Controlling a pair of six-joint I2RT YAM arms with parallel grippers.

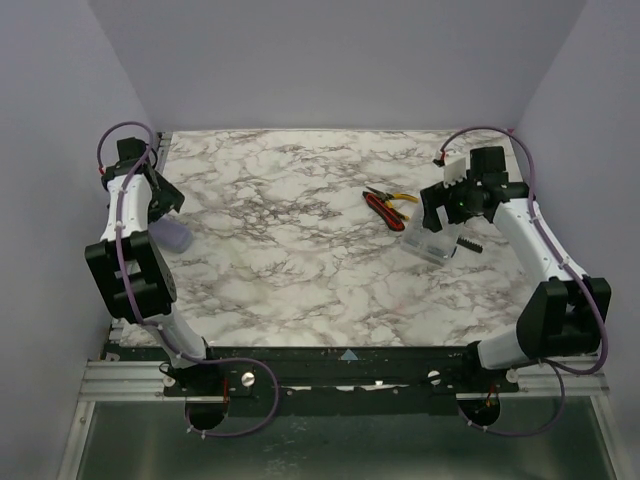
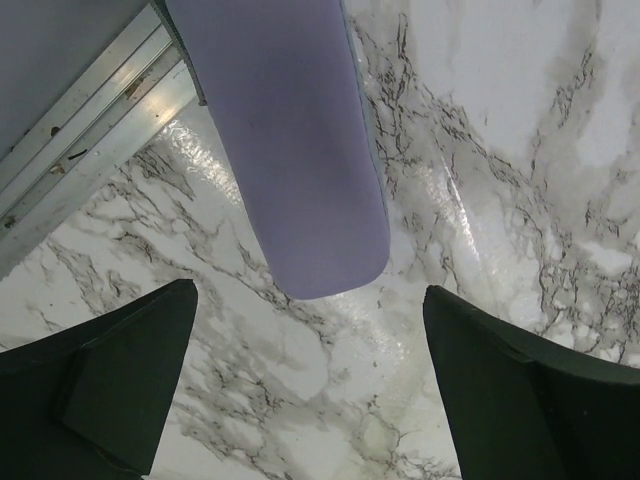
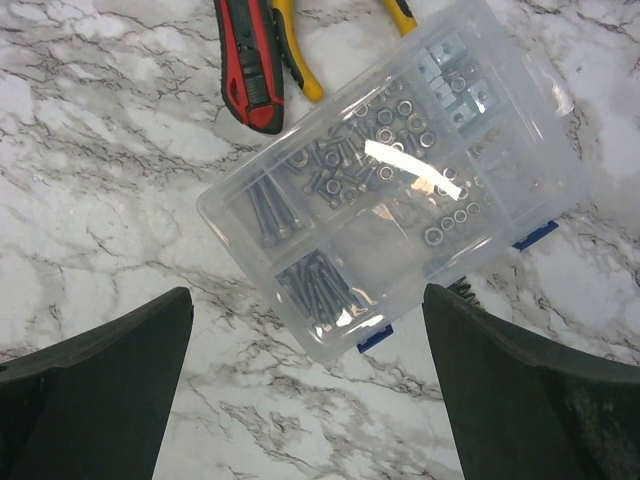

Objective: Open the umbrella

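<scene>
Left gripper (image 1: 168, 208), jaws fully apart and holding nothing, hangs over the rounded end of a lavender item (image 2: 300, 150). The item lies at the left edge of the table (image 1: 290, 270), beside an aluminium rail (image 2: 80, 150). Whether it is the umbrella cannot be made out in any view. Right gripper (image 1: 445, 222), equally wide and empty, hangs above a clear box (image 3: 390, 190) of screws and nuts. Pliers (image 1: 385, 203) lie just beyond it. Surface: white, grey-veined marble pattern. Pale lavender-grey walls (image 1: 330, 60) on three sides.
</scene>
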